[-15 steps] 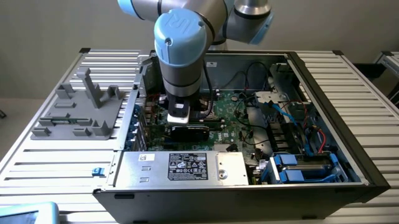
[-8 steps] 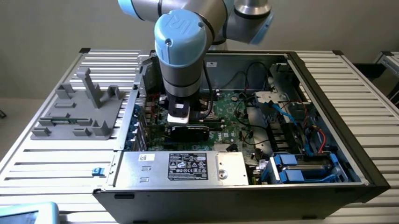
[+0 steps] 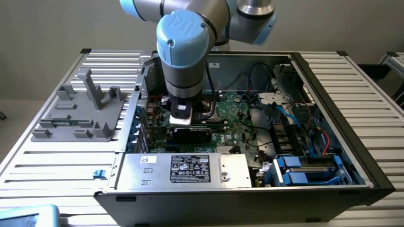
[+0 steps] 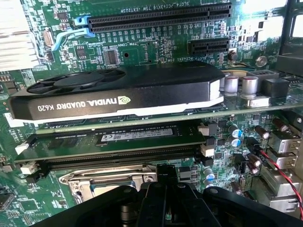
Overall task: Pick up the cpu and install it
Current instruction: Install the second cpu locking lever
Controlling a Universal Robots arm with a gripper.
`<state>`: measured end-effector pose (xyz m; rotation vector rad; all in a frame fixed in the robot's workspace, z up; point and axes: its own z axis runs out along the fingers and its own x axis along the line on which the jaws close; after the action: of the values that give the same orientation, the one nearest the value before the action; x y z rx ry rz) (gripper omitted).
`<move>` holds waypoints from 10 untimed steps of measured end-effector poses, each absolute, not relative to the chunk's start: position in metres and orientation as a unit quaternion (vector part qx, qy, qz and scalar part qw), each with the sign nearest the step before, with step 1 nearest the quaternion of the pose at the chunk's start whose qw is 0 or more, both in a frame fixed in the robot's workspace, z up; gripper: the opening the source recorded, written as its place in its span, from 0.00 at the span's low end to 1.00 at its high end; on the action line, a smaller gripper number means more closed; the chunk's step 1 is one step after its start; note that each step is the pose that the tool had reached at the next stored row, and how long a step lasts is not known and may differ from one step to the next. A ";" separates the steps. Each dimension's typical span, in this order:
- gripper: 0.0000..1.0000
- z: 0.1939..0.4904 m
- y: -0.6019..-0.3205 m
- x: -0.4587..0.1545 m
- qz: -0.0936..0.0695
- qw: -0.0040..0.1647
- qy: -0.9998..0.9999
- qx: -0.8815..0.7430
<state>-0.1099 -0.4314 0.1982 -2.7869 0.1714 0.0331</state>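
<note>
The open computer case point(image 3: 252, 142) lies on the slatted bench point(image 3: 57, 161), with the grey plastic fixture point(image 3: 82, 113) beside it at the exterior view's left. The arm reaches down over the motherboard point(image 4: 142, 42), beside the graphics card point(image 4: 118, 94). The pincer point(image 4: 163, 198) is pressed together just above the metal-framed socket point(image 4: 109, 177). I cannot make out the cpu, so its position, facing and long axis are unknown. Seating wants a level, square, gentle descent.
</note>
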 end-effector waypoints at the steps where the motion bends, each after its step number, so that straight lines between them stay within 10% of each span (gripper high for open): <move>1: 0.11 0.198 -0.431 -0.110 0.012 0.174 0.060 -0.983; 10: 0.11 0.196 -0.429 -0.110 0.012 0.174 0.060 -0.983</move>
<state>-0.1100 -0.4288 0.1959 -2.7869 0.1715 0.0331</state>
